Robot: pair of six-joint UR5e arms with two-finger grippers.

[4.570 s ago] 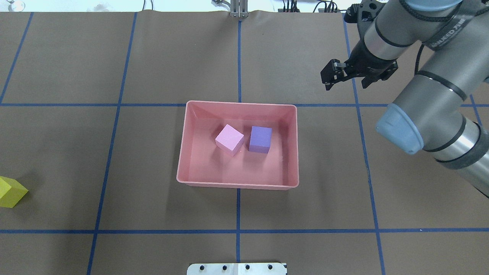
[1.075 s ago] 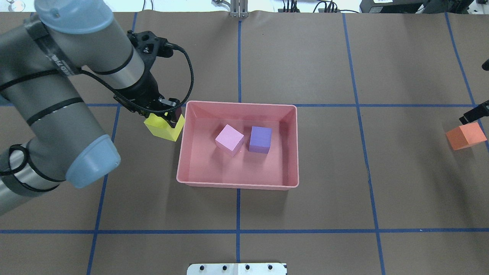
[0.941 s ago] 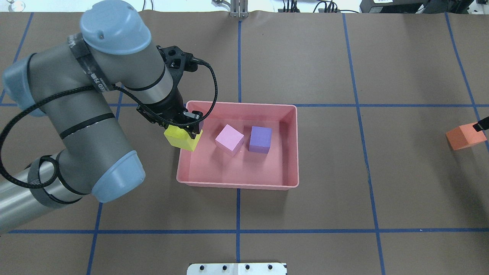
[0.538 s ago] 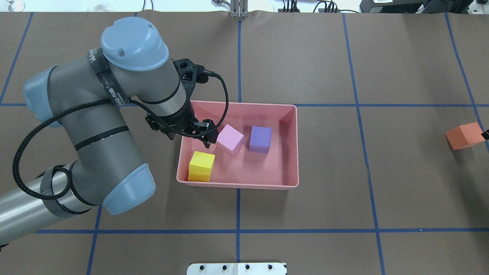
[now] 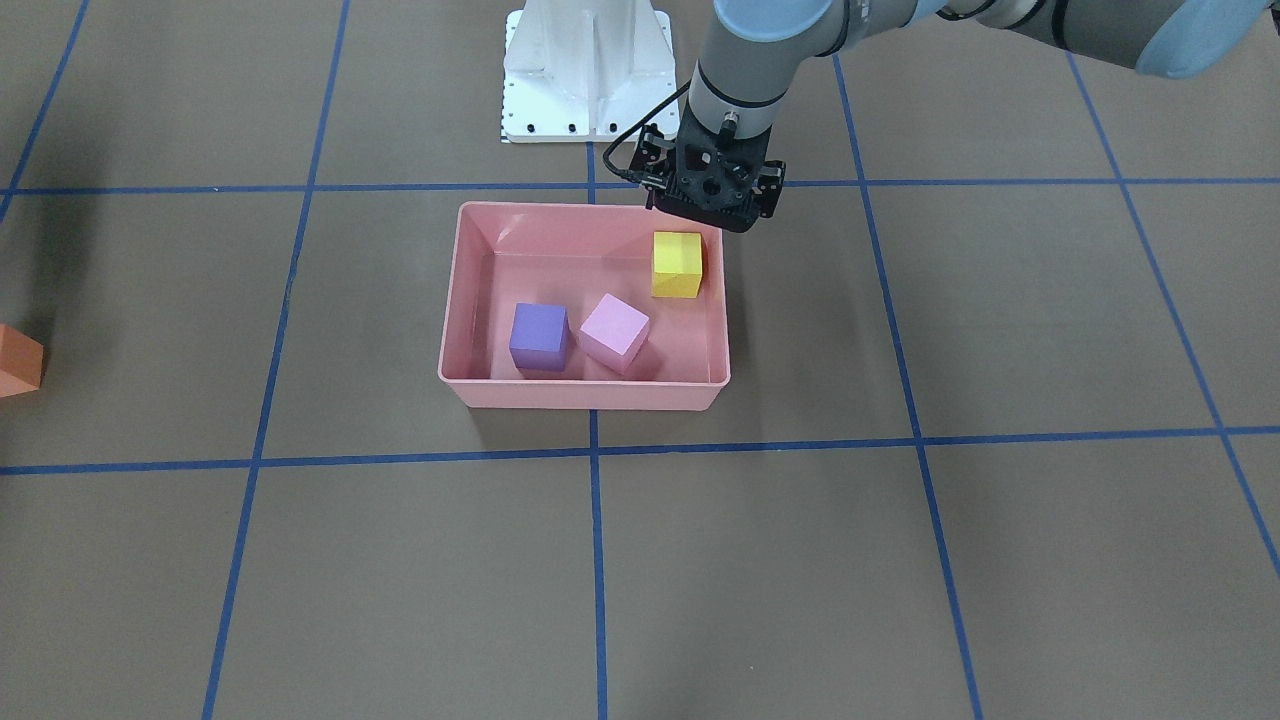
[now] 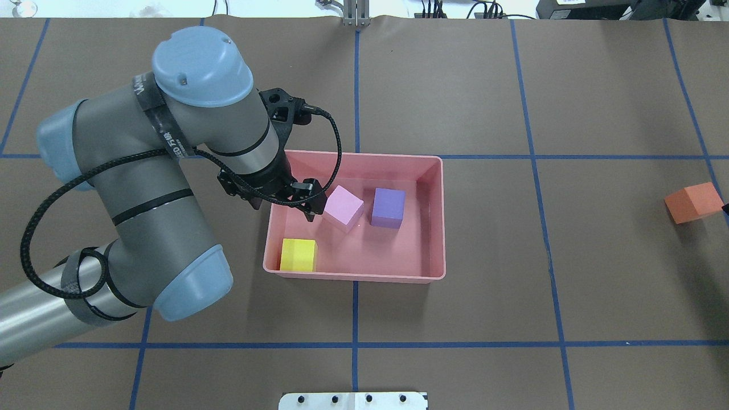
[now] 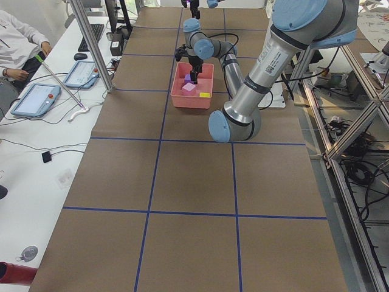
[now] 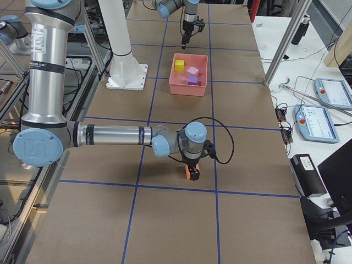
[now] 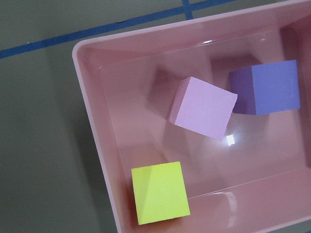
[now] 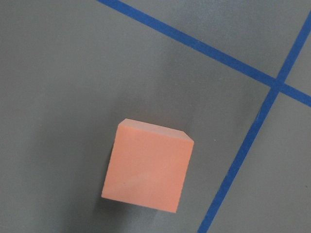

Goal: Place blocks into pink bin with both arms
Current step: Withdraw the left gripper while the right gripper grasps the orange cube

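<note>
The pink bin holds three blocks: the yellow block in its near-left corner, the light pink block and the purple block near the middle. My left gripper hangs open and empty above the bin's left side; the left wrist view looks down on the yellow block. The orange block sits on the table at far right. My right gripper hovers right over it; it is open. The right wrist view shows the orange block just below.
Brown paper with blue tape lines covers the table. The robot's white base stands behind the bin in the front-facing view. A white table with tablets runs along the long side opposite the robot's base.
My left arm carried the yellow block over the bin's left rim and let it go. The block dropped and settled in the near-left corner. The right arm left the overhead view.
</note>
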